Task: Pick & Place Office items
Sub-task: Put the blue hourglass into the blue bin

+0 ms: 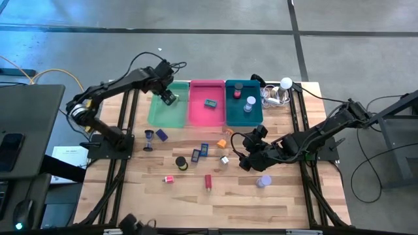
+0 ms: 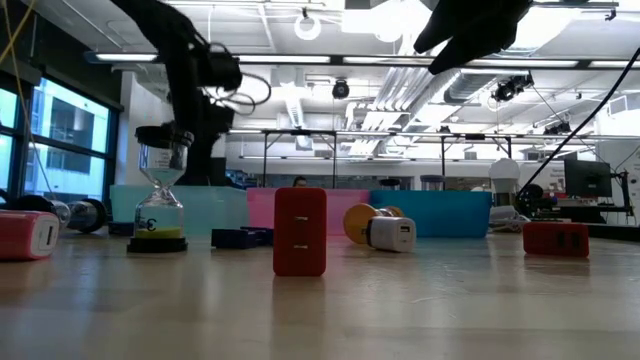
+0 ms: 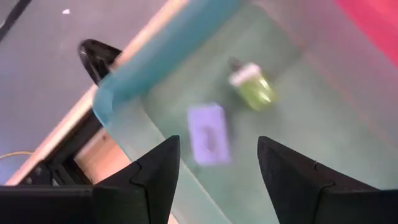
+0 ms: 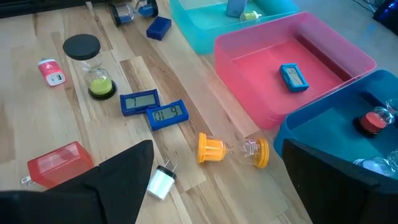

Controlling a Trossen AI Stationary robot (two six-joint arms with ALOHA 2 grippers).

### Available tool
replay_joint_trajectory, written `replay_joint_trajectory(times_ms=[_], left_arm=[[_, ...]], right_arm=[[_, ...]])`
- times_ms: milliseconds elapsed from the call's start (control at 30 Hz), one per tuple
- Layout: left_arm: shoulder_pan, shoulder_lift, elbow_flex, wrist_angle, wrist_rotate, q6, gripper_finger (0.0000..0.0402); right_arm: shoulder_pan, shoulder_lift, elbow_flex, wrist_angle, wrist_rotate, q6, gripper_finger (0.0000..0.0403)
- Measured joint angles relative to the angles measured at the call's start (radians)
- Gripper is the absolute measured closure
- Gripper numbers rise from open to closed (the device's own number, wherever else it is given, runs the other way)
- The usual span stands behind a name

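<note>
left gripper (image 1: 168, 96) open, right gripper (image 1: 249, 154) open

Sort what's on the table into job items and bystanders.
Job items: red charger, blue clock, orange hourglass, lavender block, lavender cylinder.
Bystanders: white ball with cables; green tray, pink tray, teal tray only receive items.

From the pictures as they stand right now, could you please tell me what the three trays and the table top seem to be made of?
The green tray, pink tray and teal tray look like translucent, frosted plastic: in the low view light comes through their walls. The table top looks like light wood with a smooth finish, in planks with visible grain and seams.
</note>
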Motion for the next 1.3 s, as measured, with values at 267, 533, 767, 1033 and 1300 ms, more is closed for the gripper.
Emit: replay_joint_trajectory(times_ms=[267, 533, 767, 1033, 1300], left_arm=[[-0.175, -0.152, 0.0, -0.266, 0.042, -0.256, 0.0196], [-0.367, -0.186, 0.0, -0.37, 0.067, -0.428, 0.0196], [-0.463, -0.178, 0.0, -0.466, 0.06, -0.646, 0.0196], [-0.555, -0.178, -0.002, -0.631, -0.054, -0.868, 0.0196], [-0.669, -0.178, -0.002, -0.635, -0.088, -0.923, 0.0196]], right_arm=[[0.0, 0.0, 0.0, 0.0, 0.002, -0.009, 0.0059], [0.0, 0.0, 0.0, -0.009, 0.006, -0.012, 0.0059], [0.0, 0.0, 0.0, -0.014, 0.003, -0.012, 0.0059], [0.0, 0.019, 0.0, -0.014, 0.0, -0.015, 0.0059], [0.0, 0.064, 0.0, -0.013, -0.022, -0.038, 0.0059]])
